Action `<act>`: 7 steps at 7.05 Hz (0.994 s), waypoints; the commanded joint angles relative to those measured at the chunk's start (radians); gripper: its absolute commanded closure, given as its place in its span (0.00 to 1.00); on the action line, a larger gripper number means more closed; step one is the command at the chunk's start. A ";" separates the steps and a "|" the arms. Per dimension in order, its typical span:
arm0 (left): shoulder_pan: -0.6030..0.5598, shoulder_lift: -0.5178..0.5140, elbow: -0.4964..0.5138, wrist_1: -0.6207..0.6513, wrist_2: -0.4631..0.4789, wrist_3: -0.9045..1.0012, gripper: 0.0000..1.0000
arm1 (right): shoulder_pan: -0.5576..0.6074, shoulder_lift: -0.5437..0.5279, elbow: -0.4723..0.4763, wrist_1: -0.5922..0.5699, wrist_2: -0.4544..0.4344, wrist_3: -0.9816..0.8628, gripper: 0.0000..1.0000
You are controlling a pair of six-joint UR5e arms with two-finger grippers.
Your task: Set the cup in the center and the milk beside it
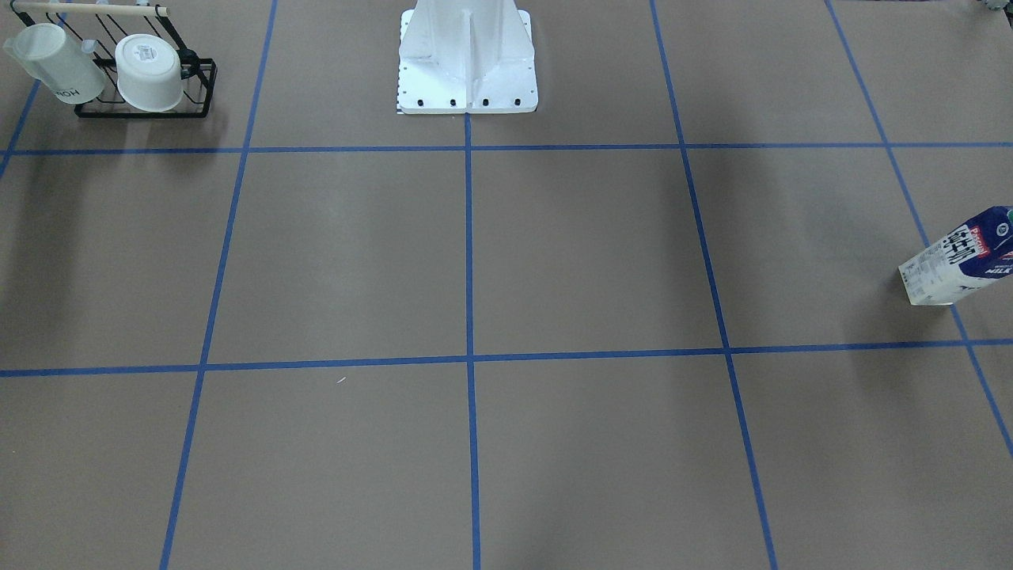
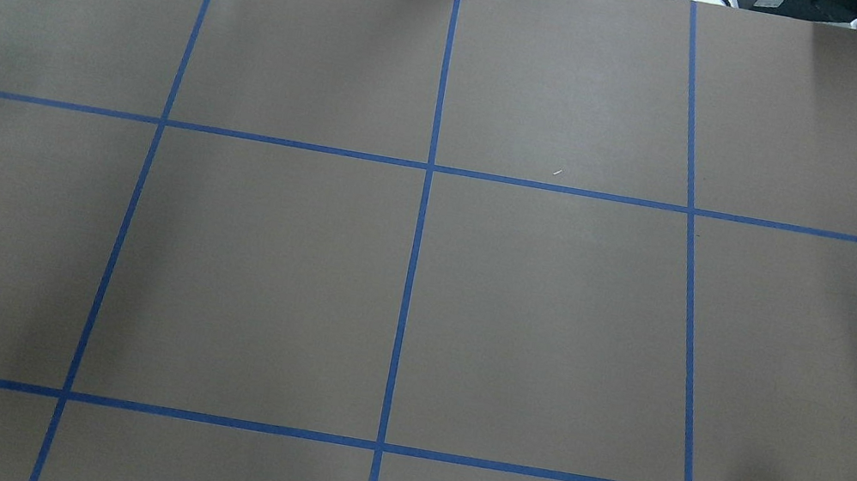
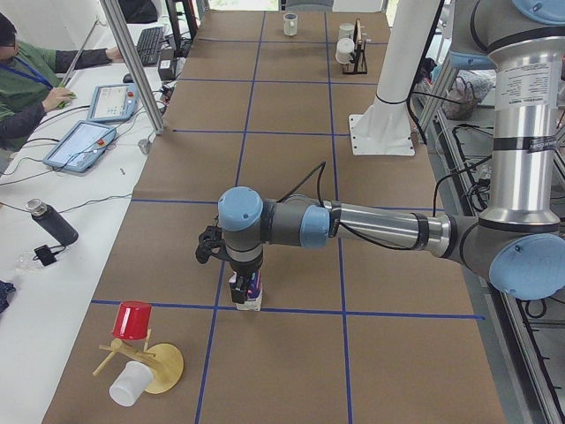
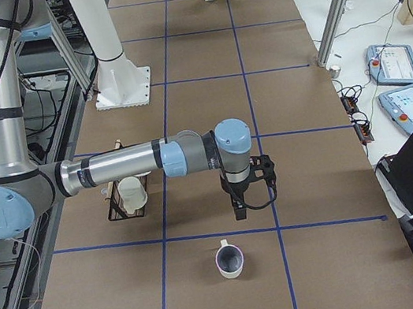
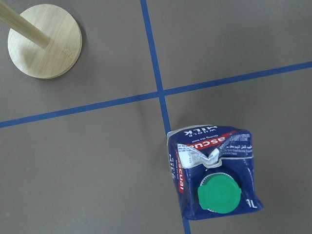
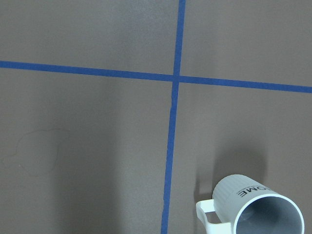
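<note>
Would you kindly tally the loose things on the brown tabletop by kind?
Cups: 5 (the cup, tapered cup, bowl-like cup, red cup, small white cup)
Milk cartons: 1 (the milk)
Stands: 2 (wire rack, wooden stand)
Total: 8

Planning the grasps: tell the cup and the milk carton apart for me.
The cup is white, round and open-topped with a loop handle; the milk carton is navy-and-white, boxy and shut by a green cap. The cup stands toward the robot's right, the milk carton toward its left. Both stand upright on the brown table.
</note>
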 commanded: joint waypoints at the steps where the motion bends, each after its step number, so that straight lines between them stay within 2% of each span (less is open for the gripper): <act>1: 0.000 0.001 -0.012 0.000 0.000 0.000 0.01 | 0.000 0.000 -0.001 0.000 0.000 0.000 0.00; 3: 0.000 0.001 -0.049 0.003 0.001 -0.002 0.01 | 0.000 0.005 0.002 0.000 0.000 0.005 0.00; 5: 0.000 0.000 -0.099 0.000 0.008 -0.002 0.02 | 0.000 0.002 0.059 -0.002 -0.011 0.003 0.00; 7: -0.002 -0.022 -0.112 -0.017 0.009 -0.009 0.01 | 0.000 0.020 0.066 0.002 -0.012 0.009 0.00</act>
